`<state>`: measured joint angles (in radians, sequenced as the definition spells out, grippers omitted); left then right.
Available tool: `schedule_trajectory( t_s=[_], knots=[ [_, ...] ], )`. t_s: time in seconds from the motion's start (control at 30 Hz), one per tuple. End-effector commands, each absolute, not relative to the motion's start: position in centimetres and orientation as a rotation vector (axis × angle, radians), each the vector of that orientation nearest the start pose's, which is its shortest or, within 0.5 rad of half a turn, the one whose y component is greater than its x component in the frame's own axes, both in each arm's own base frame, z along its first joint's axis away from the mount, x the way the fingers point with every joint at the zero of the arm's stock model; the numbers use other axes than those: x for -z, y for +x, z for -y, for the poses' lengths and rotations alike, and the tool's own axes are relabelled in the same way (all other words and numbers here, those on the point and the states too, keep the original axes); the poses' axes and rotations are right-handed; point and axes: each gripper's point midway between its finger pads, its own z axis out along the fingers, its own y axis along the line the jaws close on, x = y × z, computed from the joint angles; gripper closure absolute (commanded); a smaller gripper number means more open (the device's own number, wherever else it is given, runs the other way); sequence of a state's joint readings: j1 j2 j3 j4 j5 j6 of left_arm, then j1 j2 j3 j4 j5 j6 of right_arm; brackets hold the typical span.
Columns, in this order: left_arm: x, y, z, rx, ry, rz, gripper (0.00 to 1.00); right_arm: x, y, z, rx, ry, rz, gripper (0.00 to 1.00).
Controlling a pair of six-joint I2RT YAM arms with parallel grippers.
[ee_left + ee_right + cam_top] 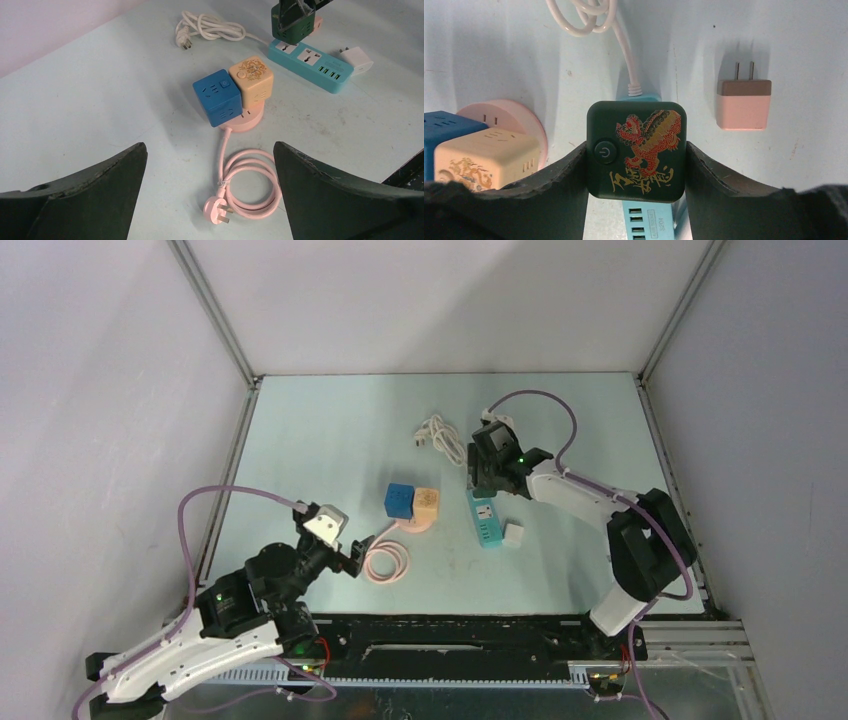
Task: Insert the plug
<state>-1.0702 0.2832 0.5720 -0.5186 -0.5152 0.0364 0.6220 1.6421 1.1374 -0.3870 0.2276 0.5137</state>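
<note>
My right gripper (636, 148) is shut on a dark green cube plug (639, 125) with a red and gold dragon and a power button on its top. The cube (490, 462) sits over the far end of the teal power strip (486, 520), seen too in the left wrist view (293, 22). Its pins and the socket under it are hidden. My left gripper (210, 147) hangs open above the coiled pink cable (250, 180), whose pink plug (218, 210) lies loose on the table.
A blue cube (218, 96) and a beige cube (251, 77) stand on a round pink base (245, 121). A white adapter (356, 58) lies beside the strip (307, 65). A bundled white cable (207, 27) lies at the back.
</note>
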Motion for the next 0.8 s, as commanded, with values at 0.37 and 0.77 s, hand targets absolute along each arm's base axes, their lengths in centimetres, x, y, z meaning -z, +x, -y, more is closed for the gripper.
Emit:
schedule_trajectory(
  t_s=[0.37,0.77],
  knots=[
    [-21.8,17.3,13.5,0.271,0.644,-1.666,0.00,-7.5,34.8,-23.3,-0.239,-0.047,-2.487,1.00],
    [-21.8,17.3,13.5,0.275,0.648,-1.665,0.00,-3.9,32.9,-22.0,-0.094,-0.022,-2.554,1.00]
  ],
)
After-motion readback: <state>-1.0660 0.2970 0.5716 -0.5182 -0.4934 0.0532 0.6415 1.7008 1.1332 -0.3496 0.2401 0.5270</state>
